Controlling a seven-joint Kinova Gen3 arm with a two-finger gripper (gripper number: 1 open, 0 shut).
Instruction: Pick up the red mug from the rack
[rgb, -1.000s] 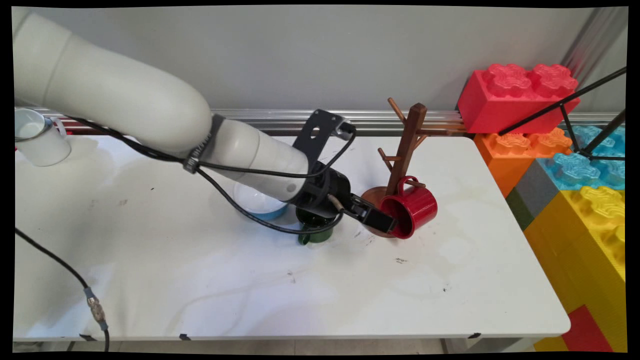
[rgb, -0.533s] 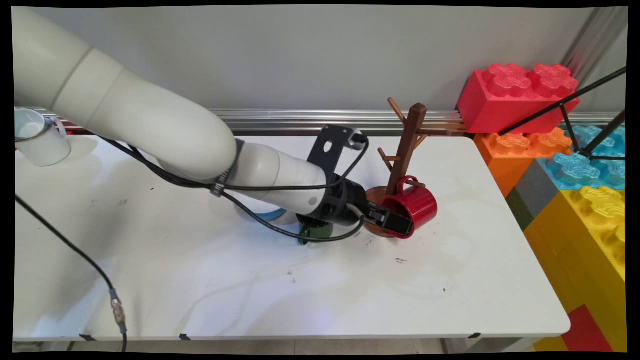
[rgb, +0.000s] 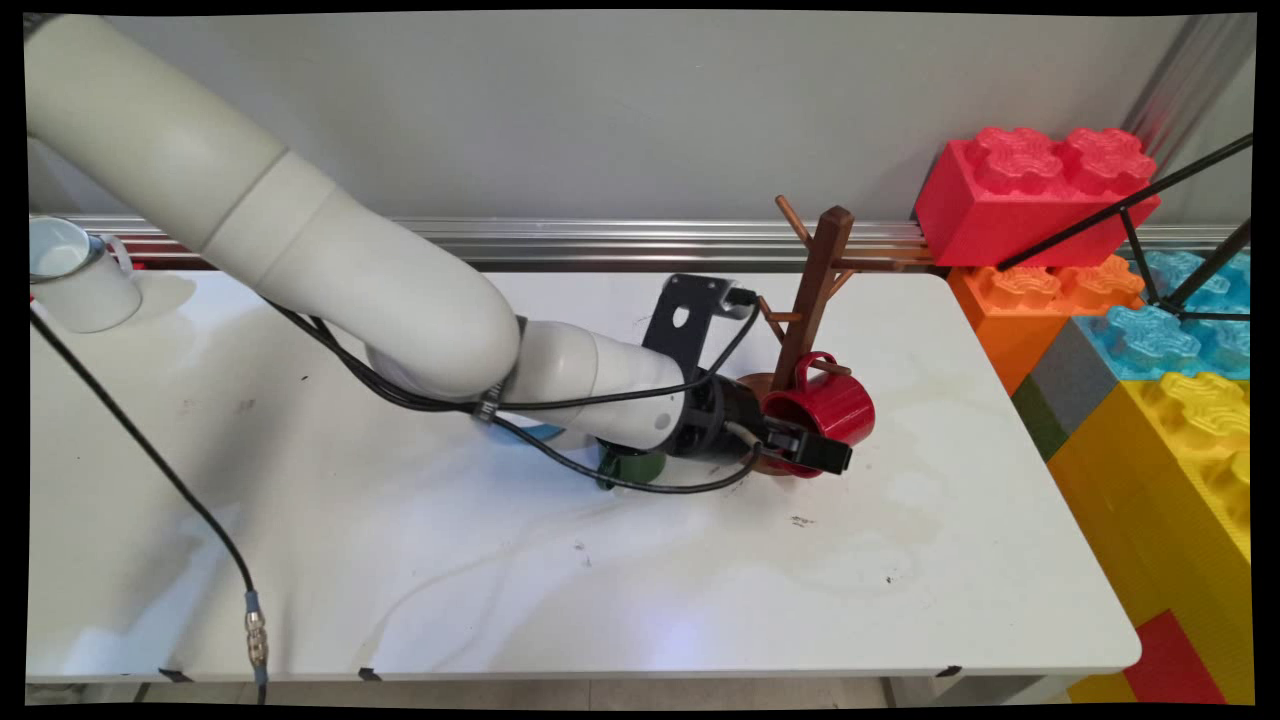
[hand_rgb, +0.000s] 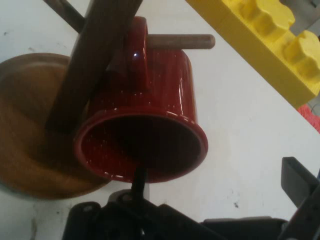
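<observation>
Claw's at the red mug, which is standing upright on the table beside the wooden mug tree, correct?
Not quite. The red mug is not standing upright on the table: its handle hangs on a lower peg of the wooden mug tree, mouth tilted towards the claw, as both views show. The rest holds.

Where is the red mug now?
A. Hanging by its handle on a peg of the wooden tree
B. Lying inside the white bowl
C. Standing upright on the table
A: the red mug hangs on a low peg of the tree, mouth toward the gripper.
</observation>
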